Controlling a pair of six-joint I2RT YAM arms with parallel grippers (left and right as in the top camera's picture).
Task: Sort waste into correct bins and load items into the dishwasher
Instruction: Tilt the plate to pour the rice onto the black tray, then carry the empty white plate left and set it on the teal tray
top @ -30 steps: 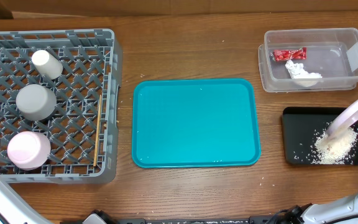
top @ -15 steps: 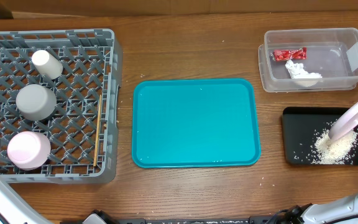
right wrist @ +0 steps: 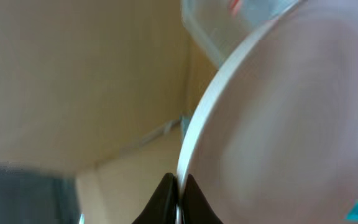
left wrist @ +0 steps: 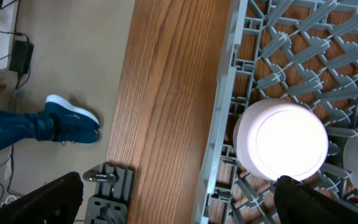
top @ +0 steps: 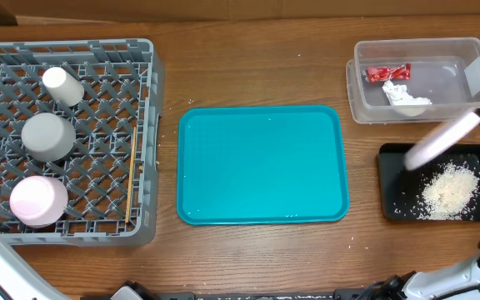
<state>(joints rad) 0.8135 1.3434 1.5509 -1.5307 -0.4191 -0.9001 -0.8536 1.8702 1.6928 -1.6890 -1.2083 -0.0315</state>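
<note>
White plate [top: 442,140] — aslant above black tray [top: 390,179]

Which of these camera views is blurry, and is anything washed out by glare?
Overhead: sharp throughout, except the plate near the black tray, smeared into a pale streak. Right wrist: soft all over, the plate in the right gripper out of focus. Left wrist: crisp, but the bowl in the rack has its base blown out white.

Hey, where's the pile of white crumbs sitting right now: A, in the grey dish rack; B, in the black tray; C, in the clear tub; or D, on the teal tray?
B: the white crumbs lie heaped inside the black tray at the right side of the table.
</note>
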